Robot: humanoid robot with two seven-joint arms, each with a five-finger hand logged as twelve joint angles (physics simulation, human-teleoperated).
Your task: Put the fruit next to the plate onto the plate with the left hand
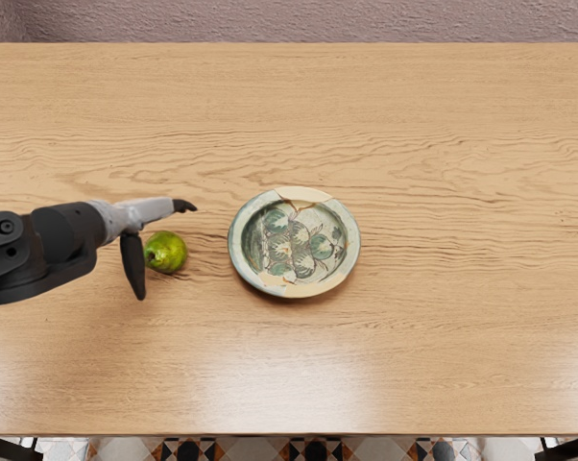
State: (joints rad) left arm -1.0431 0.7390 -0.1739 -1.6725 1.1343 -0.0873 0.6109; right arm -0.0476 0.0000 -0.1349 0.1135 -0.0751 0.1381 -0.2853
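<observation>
Fruit [165, 252] nearly round, long axis unclear

The left arm [39, 248] is cut off at the edge; its fingers [133, 269] hide part of the fruit [168, 252].

Only the left arm [20, 264] shows up here, over at the 9 o'clock edge. The forearm [59, 240] is a chunky dark charcoal shell, smooth and rounded, mostly matte with a soft sheen along the top. On its side there's a round joint cap [6, 228] with a small lighter ring in the middle. It narrows into a paler silver-grey wrist [109, 220], and the left hand [137, 214] is that same light grey. The fingers [133, 269] are slim and dark, and the one toward 3 o'clock ends in a black tip.
</observation>
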